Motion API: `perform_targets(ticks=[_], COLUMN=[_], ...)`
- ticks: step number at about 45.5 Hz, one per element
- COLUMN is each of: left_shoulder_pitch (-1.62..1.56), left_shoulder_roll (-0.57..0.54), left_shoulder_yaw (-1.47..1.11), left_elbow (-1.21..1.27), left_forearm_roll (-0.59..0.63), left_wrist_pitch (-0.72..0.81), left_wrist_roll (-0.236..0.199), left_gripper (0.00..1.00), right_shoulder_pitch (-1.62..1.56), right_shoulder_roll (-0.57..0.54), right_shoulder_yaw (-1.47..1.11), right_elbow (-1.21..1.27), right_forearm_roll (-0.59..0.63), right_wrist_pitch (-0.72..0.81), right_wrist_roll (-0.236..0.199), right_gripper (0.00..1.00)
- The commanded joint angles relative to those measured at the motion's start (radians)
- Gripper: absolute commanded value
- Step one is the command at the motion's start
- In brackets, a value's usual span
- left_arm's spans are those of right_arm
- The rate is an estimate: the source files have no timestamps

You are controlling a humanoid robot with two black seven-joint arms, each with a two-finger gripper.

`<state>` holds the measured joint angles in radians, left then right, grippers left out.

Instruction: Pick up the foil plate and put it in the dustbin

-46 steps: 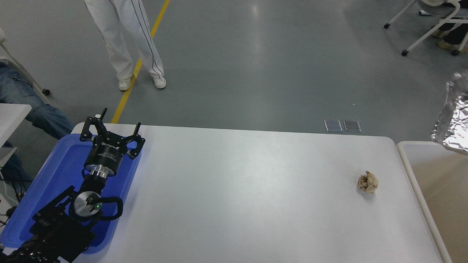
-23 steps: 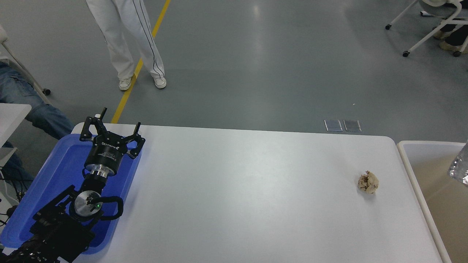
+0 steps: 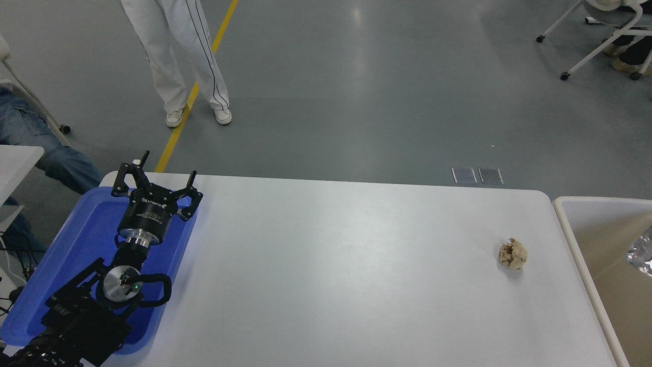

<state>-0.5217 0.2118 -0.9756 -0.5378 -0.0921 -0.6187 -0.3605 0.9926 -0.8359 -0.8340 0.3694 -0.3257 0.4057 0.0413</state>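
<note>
Black left arm point(image 3: 102, 285), silver joints, black end effector point(image 3: 155, 184)

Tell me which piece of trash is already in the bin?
None yet; the shiny foil plate is still held, just peeking in at the right edge over the cream dustbin. The little crumpled paper ball is on the white table, outside the bin.

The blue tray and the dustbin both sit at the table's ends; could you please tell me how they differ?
The blue tray is bright blue, flat and shallow; the dustbin is cream-white with a thick rim and beige inside, and looks deeper. The blue tray lies on the table's left end under the parked left gripper; the dustbin stands off the right end. A foil plate shows over the dustbin. Both are rounded-cornered open containers.
</note>
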Motion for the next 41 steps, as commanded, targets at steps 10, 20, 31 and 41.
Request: perform_targets(ticks=[10,20,31,41], left_shoulder_pitch=[0.000,0.000,0.000,0.000], left_shoulder_roll=[0.000,0.000,0.000,0.000], left_shoulder_yaw=[0.000,0.000,0.000,0.000], left_elbow=[0.001,-0.001,-0.001,0.001], left_forearm_roll=[0.000,0.000,0.000,0.000], left_wrist_pitch=[-0.001,-0.001,0.000,0.000], left_wrist_roll=[0.000,0.000,0.000,0.000], left_gripper=[1.00,1.00,1.00,1.00], right_shoulder_pitch=[-0.275,-0.365,-0.422,-0.423], right_shoulder_roll=[0.096,0.179,0.225,0.225], right_shoulder_yaw=[0.170,0.202,0.217,0.222], right_elbow=[-0.131,-0.242,-0.280,-0.279], right_forearm_roll=[0.002,0.004,0.005,0.005], right_wrist_pitch=[-0.430,-0.522,-0.578,-0.578], right_wrist_roll=[0.000,-0.001,-0.001,-0.001], right_gripper=[0.00,0.00,0.00,0.00])
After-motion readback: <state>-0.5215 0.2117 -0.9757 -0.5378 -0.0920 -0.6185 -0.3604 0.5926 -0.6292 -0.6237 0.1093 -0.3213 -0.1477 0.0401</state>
